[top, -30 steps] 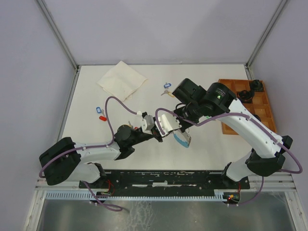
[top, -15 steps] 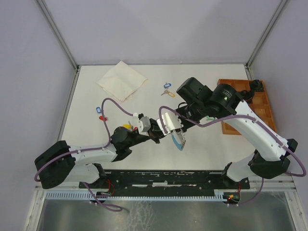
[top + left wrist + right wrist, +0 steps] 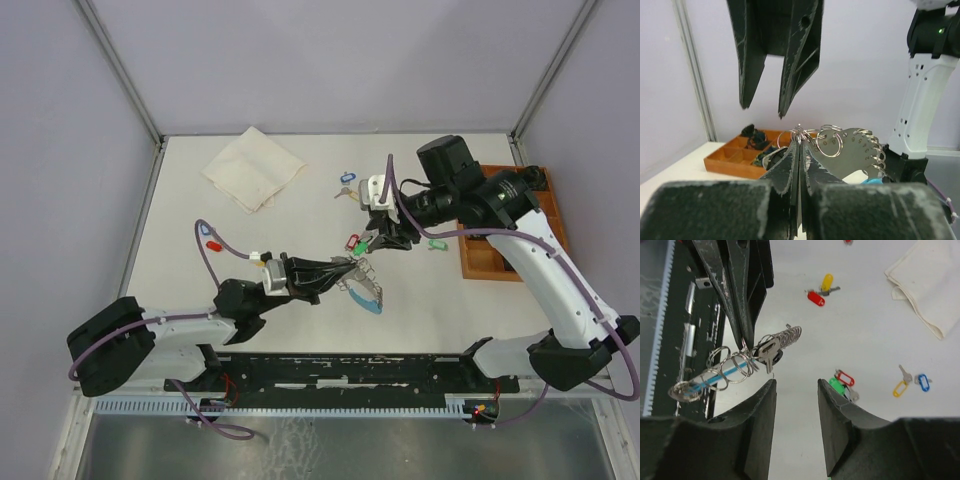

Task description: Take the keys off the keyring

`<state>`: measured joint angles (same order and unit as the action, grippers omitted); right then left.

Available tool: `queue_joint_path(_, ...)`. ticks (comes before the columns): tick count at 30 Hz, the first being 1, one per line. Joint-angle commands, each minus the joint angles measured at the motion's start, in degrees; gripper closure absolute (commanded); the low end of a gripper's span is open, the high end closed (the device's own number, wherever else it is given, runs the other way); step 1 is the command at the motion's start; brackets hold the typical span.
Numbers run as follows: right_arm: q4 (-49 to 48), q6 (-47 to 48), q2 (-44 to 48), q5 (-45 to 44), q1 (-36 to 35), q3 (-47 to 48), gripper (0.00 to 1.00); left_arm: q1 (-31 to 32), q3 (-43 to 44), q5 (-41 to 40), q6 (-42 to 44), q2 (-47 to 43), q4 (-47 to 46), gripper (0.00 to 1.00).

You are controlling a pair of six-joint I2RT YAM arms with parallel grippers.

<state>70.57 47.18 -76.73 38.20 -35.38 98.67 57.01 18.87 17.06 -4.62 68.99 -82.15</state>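
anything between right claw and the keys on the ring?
Nothing visible. The right claw is open, with only air between it and the key hanging from the keyring. The left claw pinches the ring right beside that key, so the approach looks tight.

The top camera is fixed high behind both arms and looks down and forward over the whole white table point(image 3: 300, 190), from far. The left wrist camera lies low and looks almost level along the dark fingers point(image 3: 785, 170) of the left gripper point(image 3: 799, 132), toward the orange wooden compartment tray point(image 3: 727, 162). The right wrist camera looks steeply down between the black fingers point(image 3: 757, 430) of the right gripper point(image 3: 796, 382). All three views share the silvery beaded keyring with light-blue band point(image 3: 370, 300). The top and right wrist views also share the folded cream cloth point(image 3: 253, 168).
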Motion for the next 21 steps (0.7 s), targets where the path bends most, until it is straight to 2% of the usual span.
queue_joint_path(1, -11.6, -9.7, 0.4, 14.8, 2.1, -2.6, 0.55, -0.1, 0.2, 0.7, 2.8, -0.3, -12.8, 0.97)
queue_joint_path(3, -11.1, -7.2, 0.0, 17.5, 2.3, -2.4, 0.55, -0.2, 0.2, 1.3, 3.3, -0.9, -12.4, 0.97)
queue_joint_path(7, -5.4, 5.8, -1.8, 18.8, 2.7, 0.2, 0.55, -2.0, 0.7, 4.7, 2.6, -4.2, -6.9, 0.97)
queue_joint_path(10, 2.8, 19.0, -4.3, 22.7, 2.9, 2.6, 0.58, -3.0, 0.9, 6.2, 2.0, -6.5, -2.7, 0.97)
queue_joint_path(12, 6.2, 24.3, -5.5, 24.8, 2.9, 3.0, 0.6, -3.5, 0.7, 6.5, 1.4, -7.3, -2.1, 0.97)
queue_joint_path(21, 7.3, 27.4, -2.5, 26.6, 2.6, -1.1, 0.61, -4.9, 0.7, 7.3, -0.3, -6.3, -3.6, 0.97)
